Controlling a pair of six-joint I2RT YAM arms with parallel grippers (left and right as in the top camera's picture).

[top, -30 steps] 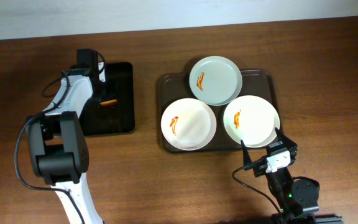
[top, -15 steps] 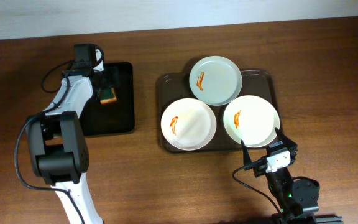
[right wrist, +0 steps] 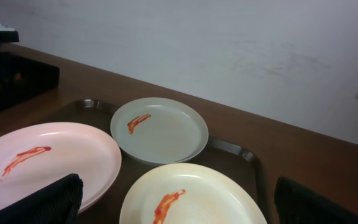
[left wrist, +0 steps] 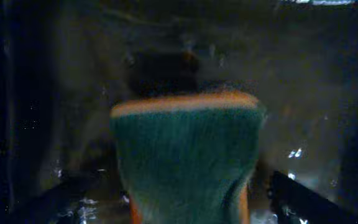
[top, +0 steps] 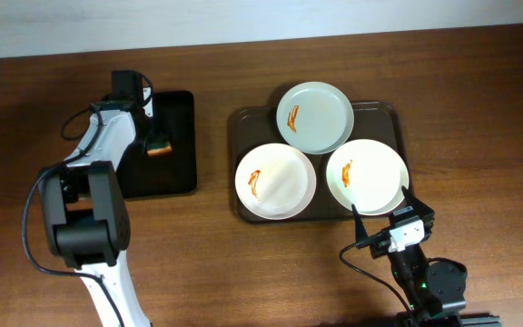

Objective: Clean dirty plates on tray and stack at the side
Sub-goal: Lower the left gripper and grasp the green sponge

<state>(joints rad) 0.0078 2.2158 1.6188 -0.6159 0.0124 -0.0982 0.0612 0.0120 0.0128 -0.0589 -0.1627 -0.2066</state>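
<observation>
Three white plates lie on the dark brown tray (top: 384, 113), each with an orange-red smear: one at the back (top: 314, 117), one front left (top: 275, 181), one front right (top: 367, 175). My right gripper (top: 382, 207) hovers open at the tray's near edge, over the rim of the front right plate (right wrist: 191, 196), holding nothing. My left gripper (top: 158, 143) is over the small black tray (top: 175, 173). A green and orange sponge (left wrist: 185, 155) sits between its fingers (left wrist: 303, 199) with a gap on each side.
Bare brown table surrounds both trays. A pale wall runs along the far edge of the table. The left arm's cable loops beside the black tray. The right arm's base stands at the near edge, front right.
My left gripper has spread its jaws off the sponge, which tipped up showing its green face and then settled back on the black tray. The right arm and the plates have not moved.
</observation>
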